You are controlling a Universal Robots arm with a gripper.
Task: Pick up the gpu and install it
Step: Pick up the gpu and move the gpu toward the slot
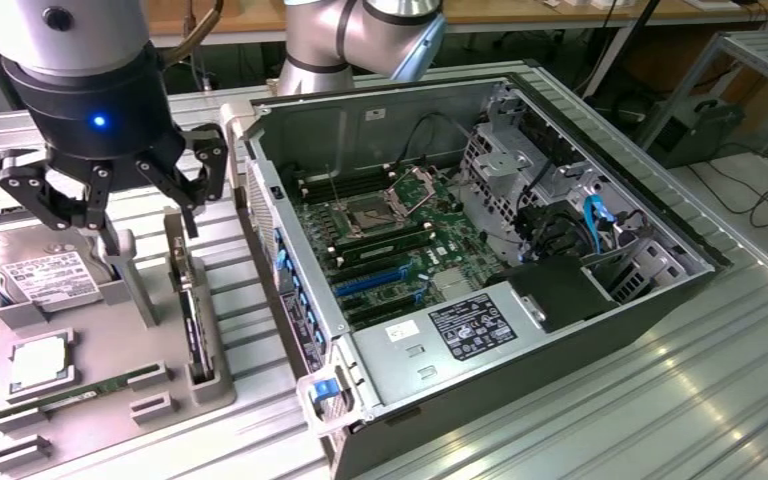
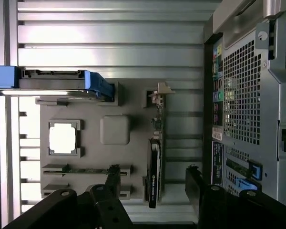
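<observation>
As the ribbed silver metal table [image 1: 624,420] carried everything, the open grey-and-black computer tower case [image 1: 344,125] lay on its side with its motherboard exposed. A flat grey plastic parts tray [image 1: 131,345] sat just beside the case's rear panel. The black robot gripper [image 1: 124,225] hung above the tray with its fingers spread wide apart and nothing gripped. A silver hard drive with a white label [image 1: 44,270] leaned at the tray's far end. The gpu [image 1: 195,325], a thin black card, stood on edge in a slot along the tray edge nearest the case. From the wrist view the gpu [image 2: 153,176] lined up between the two fingers. A square silver processor chip [image 1: 40,362] and a narrow green memory stick [image 1: 84,392] sat at the tray's near end.
</observation>
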